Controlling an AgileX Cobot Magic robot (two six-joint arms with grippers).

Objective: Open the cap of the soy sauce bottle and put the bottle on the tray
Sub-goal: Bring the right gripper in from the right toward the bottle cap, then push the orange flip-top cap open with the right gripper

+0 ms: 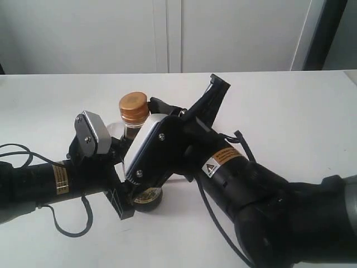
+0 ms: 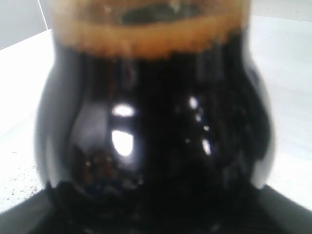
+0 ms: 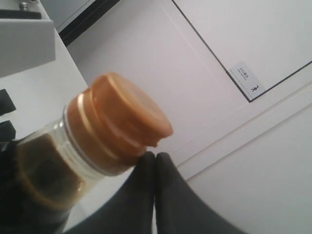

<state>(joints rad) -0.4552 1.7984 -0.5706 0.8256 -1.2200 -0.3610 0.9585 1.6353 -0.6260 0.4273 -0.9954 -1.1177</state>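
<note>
The soy sauce bottle (image 1: 146,196) stands upright mid-table, its body mostly hidden by both arms. My left gripper (image 1: 129,204) is shut on its lower body. In the left wrist view the dark glass of the bottle (image 2: 156,126) fills the picture, with my left gripper (image 2: 156,217) hugging its base. The orange-brown cap (image 1: 134,106) is closed on its collar. My right gripper (image 1: 157,105) is shut and holds nothing. In the right wrist view its tips (image 3: 155,156) touch the collar just beneath the lip of the cap (image 3: 122,119). The tray shows in part behind the bottle.
The white table (image 1: 290,117) stretches to the right and behind the bottle. Black cables (image 1: 67,226) loop on it under the left arm. A pale panelled wall (image 1: 167,33) and a dark post (image 1: 324,30) stand behind the far edge.
</note>
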